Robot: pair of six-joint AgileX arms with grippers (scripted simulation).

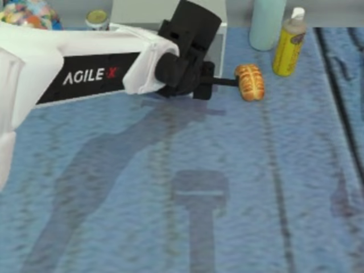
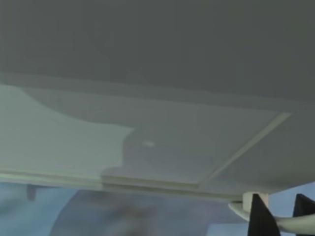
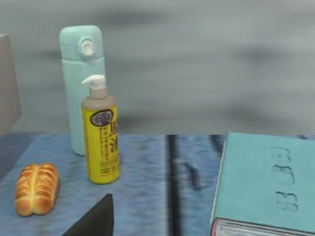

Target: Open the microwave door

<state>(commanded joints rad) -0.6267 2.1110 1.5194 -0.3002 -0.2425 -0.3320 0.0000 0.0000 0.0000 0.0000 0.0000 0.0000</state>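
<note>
The left claw (image 2: 280,216) is being held astride the pale handle (image 2: 290,223) under the microwave door (image 2: 162,147), fingers parted; rigid, hinged, best pulled there.

Matt light-grey microwave (image 2: 162,59) casing, rough blue cloth-like table (image 1: 170,199), glossy yellow plastic pump bottle (image 3: 101,142), smooth pale-blue flask (image 3: 81,73), glazed bread roll (image 3: 35,189)
</note>
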